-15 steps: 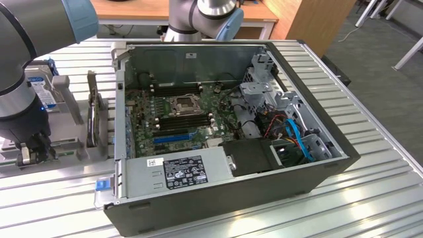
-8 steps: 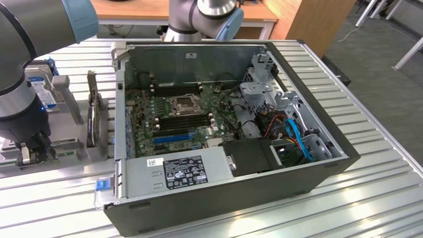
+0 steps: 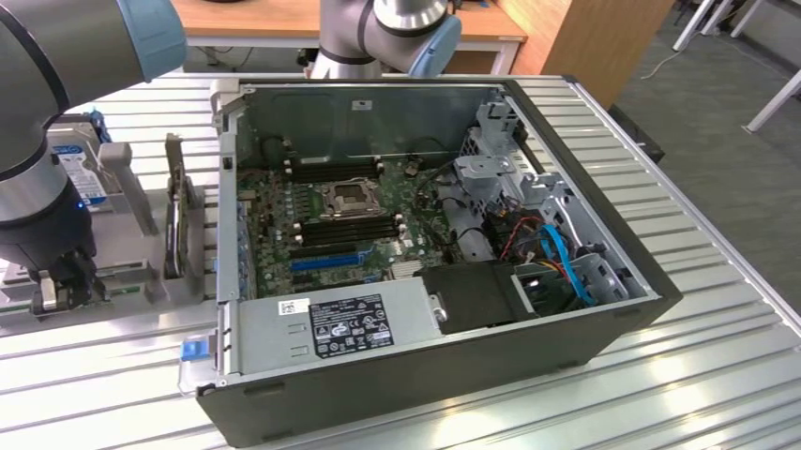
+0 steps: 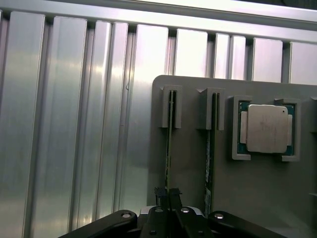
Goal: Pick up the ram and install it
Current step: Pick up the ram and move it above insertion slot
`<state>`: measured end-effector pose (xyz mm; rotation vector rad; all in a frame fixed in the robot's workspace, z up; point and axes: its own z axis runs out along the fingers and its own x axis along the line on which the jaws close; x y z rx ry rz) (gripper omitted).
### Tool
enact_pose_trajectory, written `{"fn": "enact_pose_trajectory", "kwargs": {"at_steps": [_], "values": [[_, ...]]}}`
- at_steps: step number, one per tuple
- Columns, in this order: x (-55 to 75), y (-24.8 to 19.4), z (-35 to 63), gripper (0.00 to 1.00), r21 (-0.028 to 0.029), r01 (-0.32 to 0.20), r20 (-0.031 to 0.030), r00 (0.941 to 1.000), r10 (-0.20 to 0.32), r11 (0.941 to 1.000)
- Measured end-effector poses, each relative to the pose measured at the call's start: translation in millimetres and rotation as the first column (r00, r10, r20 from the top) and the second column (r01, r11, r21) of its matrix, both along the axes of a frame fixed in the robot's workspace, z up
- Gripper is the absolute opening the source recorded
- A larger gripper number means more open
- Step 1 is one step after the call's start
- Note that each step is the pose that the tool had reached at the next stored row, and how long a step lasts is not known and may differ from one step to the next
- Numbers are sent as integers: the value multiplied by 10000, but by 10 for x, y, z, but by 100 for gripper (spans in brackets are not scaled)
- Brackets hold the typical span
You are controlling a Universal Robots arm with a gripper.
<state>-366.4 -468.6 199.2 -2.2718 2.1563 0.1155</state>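
Observation:
The ram (image 4: 170, 134) is a thin green stick standing on edge in a slot of a grey holder plate (image 4: 188, 178). My gripper (image 4: 167, 194) is shut on its near end, with a dark fingertip (image 4: 160, 194) on either side of the board. In the exterior view the gripper (image 3: 59, 289) hangs low over the grey holder (image 3: 126, 274) at the exterior view's left, outside the open computer case (image 3: 601, 328). The motherboard's black memory slots (image 3: 351, 231) lie inside the case beside the processor socket (image 3: 345, 199).
A second thin stick (image 4: 209, 148) stands in the neighbouring slot, and a silver processor (image 4: 267, 129) sits in a pocket beyond it. A dark expansion card (image 3: 183, 220) stands between the gripper and the case, and a hard drive behind the gripper. The table (image 3: 701, 394) is ribbed aluminium.

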Motion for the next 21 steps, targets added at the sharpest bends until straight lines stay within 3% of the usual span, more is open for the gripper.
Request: {"fn": "enact_pose_trajectory", "kwargs": {"at_steps": [21], "values": [[0,0,-1,12,0,318,0,9995,-318,9995]]}}
